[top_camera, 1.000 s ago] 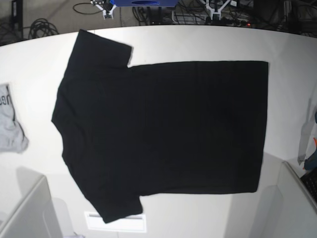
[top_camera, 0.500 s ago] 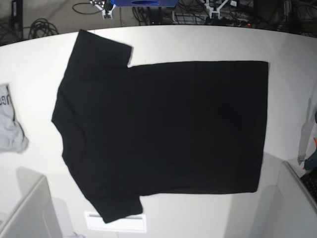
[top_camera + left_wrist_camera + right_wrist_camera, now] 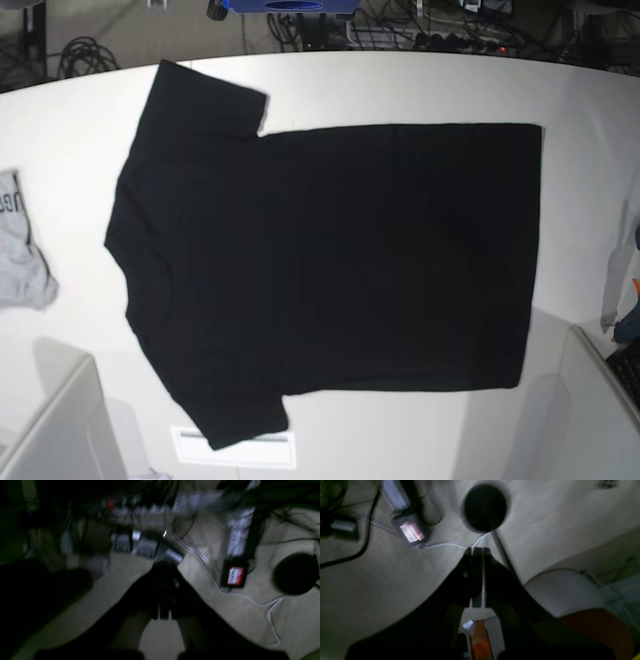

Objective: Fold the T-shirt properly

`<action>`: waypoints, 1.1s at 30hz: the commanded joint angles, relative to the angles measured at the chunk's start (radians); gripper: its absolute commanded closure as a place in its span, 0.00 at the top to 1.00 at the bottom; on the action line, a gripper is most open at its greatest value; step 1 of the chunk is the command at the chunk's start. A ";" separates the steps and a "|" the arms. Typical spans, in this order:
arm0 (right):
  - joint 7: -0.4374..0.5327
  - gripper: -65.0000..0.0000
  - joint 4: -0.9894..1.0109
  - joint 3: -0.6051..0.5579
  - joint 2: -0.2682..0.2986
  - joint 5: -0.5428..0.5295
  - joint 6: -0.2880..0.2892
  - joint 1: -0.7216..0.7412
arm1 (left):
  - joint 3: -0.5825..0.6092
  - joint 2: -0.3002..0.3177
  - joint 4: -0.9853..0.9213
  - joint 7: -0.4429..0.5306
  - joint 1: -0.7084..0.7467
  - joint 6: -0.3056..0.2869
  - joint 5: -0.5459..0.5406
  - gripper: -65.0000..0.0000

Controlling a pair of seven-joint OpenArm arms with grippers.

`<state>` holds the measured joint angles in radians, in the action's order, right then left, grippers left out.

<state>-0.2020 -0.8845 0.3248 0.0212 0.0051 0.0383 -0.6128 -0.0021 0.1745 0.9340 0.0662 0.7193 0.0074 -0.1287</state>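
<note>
The black T-shirt (image 3: pixel 330 260) lies spread flat, plain side up, on the white table (image 3: pixel 400 85). Its collar and sleeves are to the left and its hem to the right. No print shows. Neither gripper appears in the base view. In the left wrist view, my left gripper (image 3: pixel 163 566) is shut and empty, over a floor with cables. In the right wrist view, my right gripper (image 3: pixel 477 552) is shut and empty, over the floor near a black round foot (image 3: pixel 485 507). The shirt shows in neither wrist view.
A small grey garment with dark lettering (image 3: pixel 20 250) lies at the table's left edge. A white label (image 3: pixel 235 448) sits by the lower sleeve. Grey panels stand at the front left (image 3: pixel 60 430) and front right (image 3: pixel 590 420). Cables and power strips (image 3: pixel 420 35) lie beyond the far edge.
The white arm parts seen beyond the table's far edge have moved up out of the base view. The T-shirt has not moved.
</note>
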 commanded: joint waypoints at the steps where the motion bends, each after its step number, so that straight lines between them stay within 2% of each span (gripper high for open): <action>1: -0.009 0.00 -0.086 0.027 -0.025 -0.007 0.028 -0.046 | -0.002 0.018 0.072 0.019 0.066 -0.002 0.001 0.00; 4: -0.070 0.00 -0.305 0.121 -0.077 -0.007 0.056 -0.118 | -0.023 0.050 0.270 0.022 0.198 -0.002 0.001 0.00; 7: -0.139 0.00 -0.523 0.210 -0.123 -0.007 0.093 -0.149 | -0.117 0.050 0.489 0.024 0.319 -0.002 0.001 0.00; 14: -0.319 0.00 -0.990 0.296 -0.152 -0.032 0.203 -0.134 | -0.296 0.047 0.926 0.024 0.501 -0.002 0.001 0.00; 18: -0.411 0.00 -1.134 0.336 -0.151 -0.271 0.269 -0.078 | -0.325 0.041 1.014 0.024 0.472 -0.002 -0.012 0.00; 21: -0.577 0.00 -1.128 0.420 -0.134 -0.518 0.332 -0.002 | -0.350 0.032 1.015 0.014 0.412 -0.001 -0.154 0.00; 22: -0.635 0.10 -1.117 0.457 -0.134 -0.578 0.351 0.018 | -0.359 0.033 1.014 0.014 0.405 -0.002 -0.214 0.00; 23: -0.687 0.28 -1.103 0.491 -0.131 -0.637 0.364 0.043 | -0.365 0.036 1.014 0.014 0.403 -0.002 -0.277 0.00; 25: -0.765 0.57 -1.082 0.541 -0.123 -0.715 0.403 0.086 | -0.368 0.053 1.014 0.014 0.400 -0.002 -0.366 0.00; 26: -0.785 0.65 -1.074 0.557 -0.117 -0.732 0.424 0.101 | -0.368 0.064 1.012 0.014 0.400 -0.002 -0.389 0.00; 28: -0.792 0.68 -1.048 0.566 -0.108 -0.736 0.464 0.136 | -0.368 0.078 1.003 0.014 0.399 -0.002 -0.408 0.00; 29: -0.792 0.67 -1.020 0.566 -0.108 -0.729 0.472 0.155 | -0.368 0.078 1.002 0.014 0.394 -0.002 -0.406 0.14; 31: -0.792 0.64 -0.968 0.566 -0.103 -0.689 0.472 0.193 | -0.368 0.076 0.998 0.014 0.375 -0.002 -0.408 0.32; 32: -0.792 0.63 -0.933 0.566 -0.093 -0.656 0.475 0.215 | -0.368 0.075 0.989 0.014 0.368 -0.002 -0.411 0.38; 33: -0.795 0.63 -0.899 0.566 -0.088 -0.630 0.478 0.230 | -0.368 0.075 0.977 0.014 0.363 -0.002 -0.411 0.40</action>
<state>-1.0103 -1.7679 0.8837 -0.0811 -0.6174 0.5148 -0.3779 -0.3649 0.2443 1.9045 0.0628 1.0634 0.0067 -0.5362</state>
